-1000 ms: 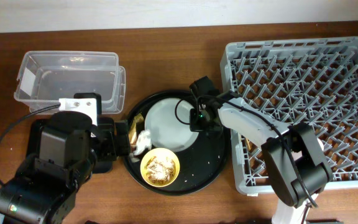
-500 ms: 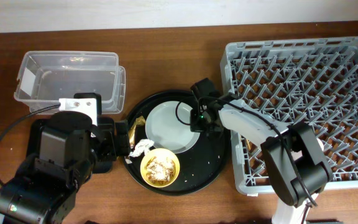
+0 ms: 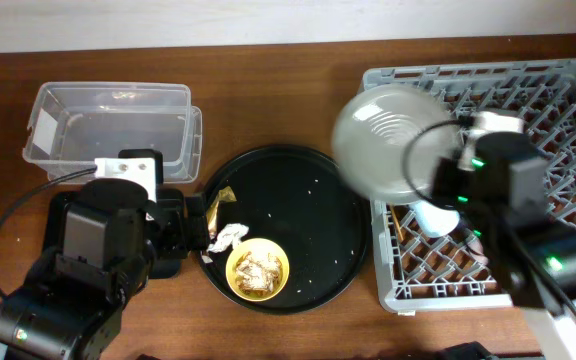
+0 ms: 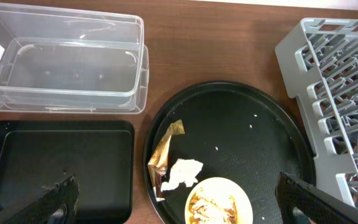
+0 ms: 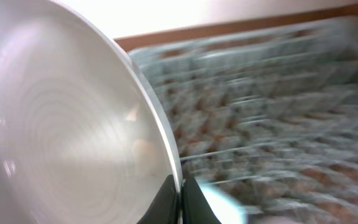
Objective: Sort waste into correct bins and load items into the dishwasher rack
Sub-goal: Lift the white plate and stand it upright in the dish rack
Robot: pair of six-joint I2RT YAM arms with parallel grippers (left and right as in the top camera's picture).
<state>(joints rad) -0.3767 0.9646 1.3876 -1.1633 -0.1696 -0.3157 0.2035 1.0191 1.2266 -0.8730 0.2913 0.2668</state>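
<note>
At the upper left of the table (image 3: 288, 70) stands the clear tub (image 3: 108, 125), with its white label on the left wall. Just below it lies the black tray (image 4: 61, 162), which the overhead view shows mostly covered by the left arm. The left end effector (image 4: 176, 185) hangs above the tray's right side with its fingers (image 4: 64, 193) spread wide, grasping nothing.

In the middle sits the round tray (image 3: 318, 230). The wrapper (image 3: 218, 205) is at its left edge, and the tissue (image 3: 228, 237) lies just below, touching it. The yellow bowl (image 3: 258, 268) stands at the tray's lower part, beside the tissue, with the scraps (image 3: 256, 262) inside it.

Right of centre, the plate (image 3: 388, 140) is in the air, tilted and blurred, over the upper-left corner of the rack (image 3: 548, 100). The right end effector (image 5: 180, 193) is clenched on the plate's rim, one finger on each face. The blue cup (image 3: 433, 215) sits in the rack near its left side, below the plate. The rack fills the right of the frame.
</note>
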